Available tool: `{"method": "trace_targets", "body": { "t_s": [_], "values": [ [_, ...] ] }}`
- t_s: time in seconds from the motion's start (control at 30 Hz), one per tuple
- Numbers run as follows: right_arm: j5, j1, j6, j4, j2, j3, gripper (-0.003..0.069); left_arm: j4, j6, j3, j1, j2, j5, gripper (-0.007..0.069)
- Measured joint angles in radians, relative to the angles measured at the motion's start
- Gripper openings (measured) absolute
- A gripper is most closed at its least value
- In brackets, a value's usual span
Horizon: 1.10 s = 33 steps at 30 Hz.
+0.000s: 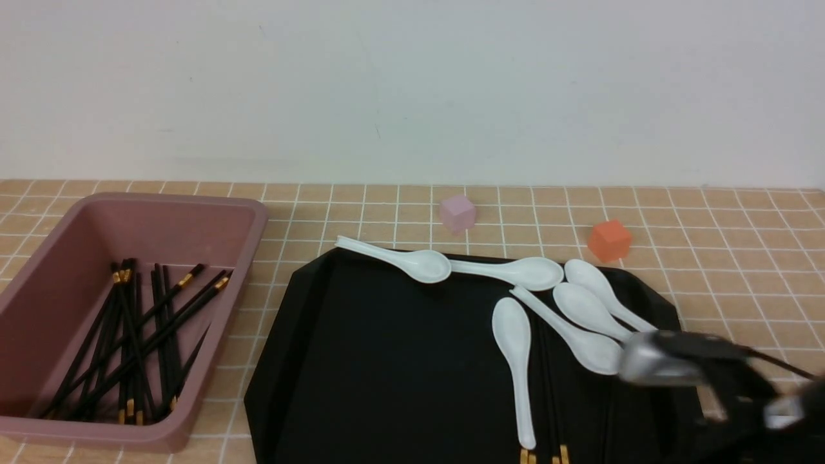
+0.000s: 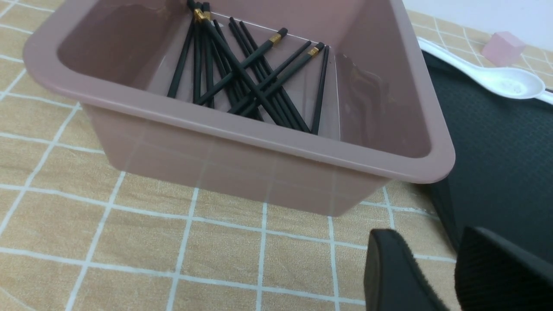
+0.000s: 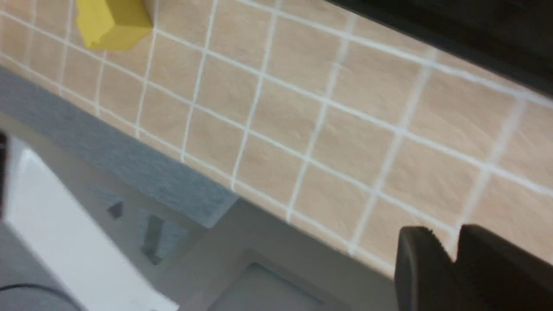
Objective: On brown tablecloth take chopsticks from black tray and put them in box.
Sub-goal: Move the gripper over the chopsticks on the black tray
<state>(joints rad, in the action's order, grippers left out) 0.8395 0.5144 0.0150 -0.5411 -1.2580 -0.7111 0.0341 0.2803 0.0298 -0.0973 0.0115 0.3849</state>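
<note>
The pink box [image 1: 248,222] stands at the left on the brown tablecloth [image 1: 741,258] and holds several black chopsticks [image 1: 138,335]. It also shows in the left wrist view [image 2: 268,129] with the chopsticks [image 2: 242,73] inside. A few chopsticks [image 1: 559,454] lie on the black tray [image 1: 387,361], partly under white spoons, gold ends towards me. My left gripper [image 2: 427,237] is open and empty, low over the cloth beside the box's near corner. My right gripper [image 3: 447,235] is partly open and empty over the cloth near the table's edge. Its blurred arm [image 1: 709,367] is at the tray's right.
Several white spoons [image 1: 515,341] lie on the tray's right half. A pale pink cube [image 1: 458,212] and an orange cube [image 1: 609,240] sit behind the tray. A yellow block [image 3: 112,21] lies on the cloth near the table edge [image 3: 142,172].
</note>
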Motion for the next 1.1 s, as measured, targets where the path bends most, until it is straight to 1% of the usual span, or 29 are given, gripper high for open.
{"method": "trace_targets", "body": {
  "t_s": [0.07,0.1,0.13,0.2,0.23,0.27,0.3,0.4,0.53,0.67,1.1],
  "values": [
    [-0.037,0.096,-0.143,0.117,-0.073,-0.064,0.0158,0.000,0.000,0.000,0.000,0.000,0.000,0.0239],
    [-0.043,0.105,-0.159,0.130,-0.088,-0.078,0.0165,0.000,0.000,0.000,0.000,0.000,0.000,0.0239],
    [-0.052,0.158,-0.270,0.224,-0.133,-0.120,0.0181,0.000,0.000,0.000,0.000,0.000,0.000,0.0239],
    [-0.057,0.214,-0.447,0.364,-0.223,-0.194,0.0225,0.000,0.000,0.000,0.000,0.000,0.000,0.0239],
    [-0.057,0.221,-0.478,0.387,-0.230,-0.207,0.0235,0.000,0.000,0.000,0.000,0.000,0.000,0.0239],
    [-0.057,0.232,-0.533,0.430,-0.258,-0.230,0.0254,0.000,0.000,0.000,0.000,0.000,0.000,0.0239],
    [-0.050,0.243,-0.616,0.493,-0.305,-0.267,0.0286,0.000,0.000,0.000,0.000,0.000,0.000,0.0239],
    [-0.020,0.245,-0.724,0.583,-0.397,-0.332,0.0343,0.000,0.000,0.000,0.000,0.000,0.000,0.0239],
    [0.000,0.245,-0.766,0.609,-0.470,-0.375,0.0364,0.000,0.000,0.000,0.000,0.000,0.000,0.0239],
    [-0.011,0.245,-0.792,0.608,-0.511,-0.384,0.0366,0.000,0.000,0.000,0.000,0.000,0.000,0.0239],
    [-0.060,0.245,-0.808,0.586,-0.560,-0.393,0.0366,0.000,0.000,0.000,0.000,0.000,0.000,0.0239]
  ]
}}
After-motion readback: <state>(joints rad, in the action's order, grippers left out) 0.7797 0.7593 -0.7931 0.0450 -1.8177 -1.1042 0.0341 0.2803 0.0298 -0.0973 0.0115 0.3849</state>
